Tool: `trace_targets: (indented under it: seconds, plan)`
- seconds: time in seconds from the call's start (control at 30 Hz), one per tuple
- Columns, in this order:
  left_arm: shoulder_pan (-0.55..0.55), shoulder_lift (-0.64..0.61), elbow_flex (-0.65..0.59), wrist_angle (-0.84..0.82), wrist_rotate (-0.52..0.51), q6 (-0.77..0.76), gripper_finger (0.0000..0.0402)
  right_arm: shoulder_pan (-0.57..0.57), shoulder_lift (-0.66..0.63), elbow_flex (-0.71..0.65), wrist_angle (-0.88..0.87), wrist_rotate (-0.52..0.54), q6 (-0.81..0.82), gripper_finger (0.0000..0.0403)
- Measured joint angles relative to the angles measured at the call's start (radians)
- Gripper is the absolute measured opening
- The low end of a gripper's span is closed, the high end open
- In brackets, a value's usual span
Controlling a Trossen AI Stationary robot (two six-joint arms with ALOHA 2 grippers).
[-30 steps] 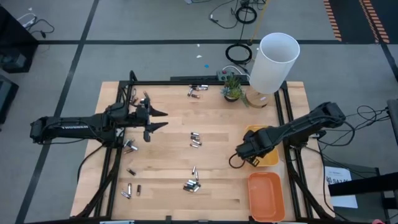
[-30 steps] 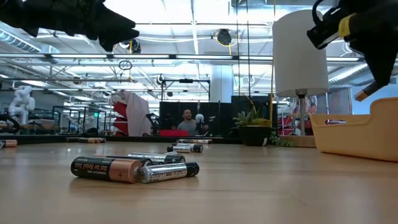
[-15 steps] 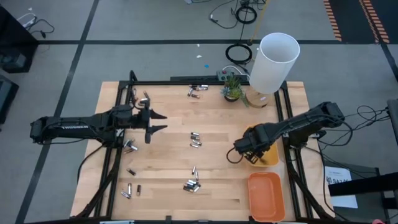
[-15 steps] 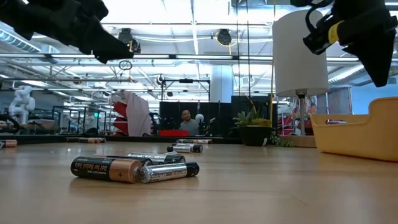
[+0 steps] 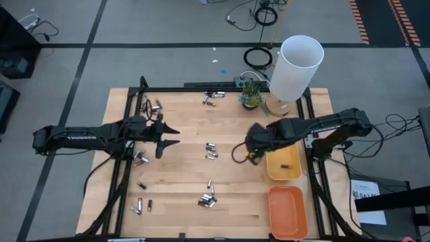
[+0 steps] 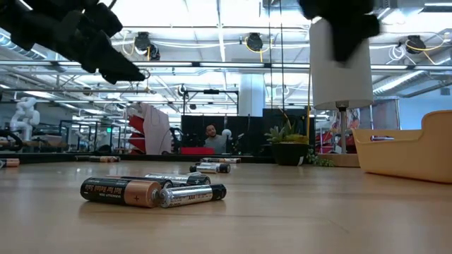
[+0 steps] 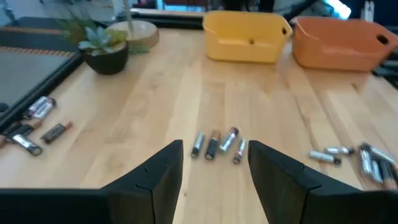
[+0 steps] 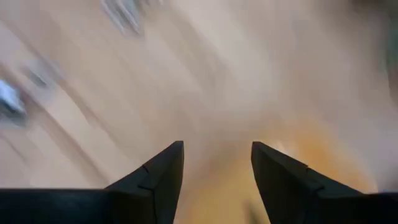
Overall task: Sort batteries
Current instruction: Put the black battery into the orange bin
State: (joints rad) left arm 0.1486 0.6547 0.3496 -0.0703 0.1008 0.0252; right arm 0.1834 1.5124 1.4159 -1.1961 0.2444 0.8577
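Wooden table (image 5: 228, 202), bearing:

Batteries, loose, lying in several groups. A small cluster (image 5: 211, 151) is sitting at the table's middle; the left wrist view is showing four of these side by side (image 7: 217, 144). A pile (image 5: 207, 199) is lying near the front edge, and the low view is showing it close up (image 6: 152, 191), with one dark, copper-ended cell foremost. More are scattered at the front left corner (image 5: 141, 204), beside the left arm (image 5: 140, 158), at the back left (image 5: 156, 105) and at the back edge (image 5: 212, 99). One small dark cell (image 5: 285, 165) is lying inside the yellow tray.

Yellow tray (image 5: 293, 173), standing at the right side; orange tray (image 5: 287, 214) just in front of it.

Left gripper (image 5: 173, 134), hovering over the left half of the table, fingers spread apart and carrying nothing, pointing toward the middle cluster.

Right gripper (image 5: 236, 153), hanging just beside the yellow tray's inner side, right of the middle cluster, fingers parted with nothing between them.

Small potted plant (image 5: 252, 95) and white lamp shade (image 5: 293, 67), standing at the back right.

A person (image 6: 212, 138), showing far off across the room.
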Motion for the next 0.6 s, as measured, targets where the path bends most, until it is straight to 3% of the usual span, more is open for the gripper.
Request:
trace_targets:
  seconds: [0.07, 0.2, 0.37, 0.6]
  plan:
    - [-0.010, -0.001, 0.000, 0.015, 0.001, -0.026, 0.0191, 0.016, 0.009, -0.024, 0.221, 0.093, -0.128, 0.0176]
    - [-0.055, -0.001, 0.000, 0.025, 0.002, -0.082, 0.0191, 0.013, 0.086, -0.120, 0.622, 0.095, -0.332, 0.0176]
    - [-0.126, 0.000, 0.000, 0.045, 0.000, -0.098, 0.0191, -0.001, 0.246, -0.185, 0.753, 0.120, -0.358, 0.0176]
    - [-0.214, 0.001, 0.000, 0.037, -0.097, -0.125, 0.0191, -0.046, 0.423, -0.185, 0.855, 0.112, -0.362, 0.0176]
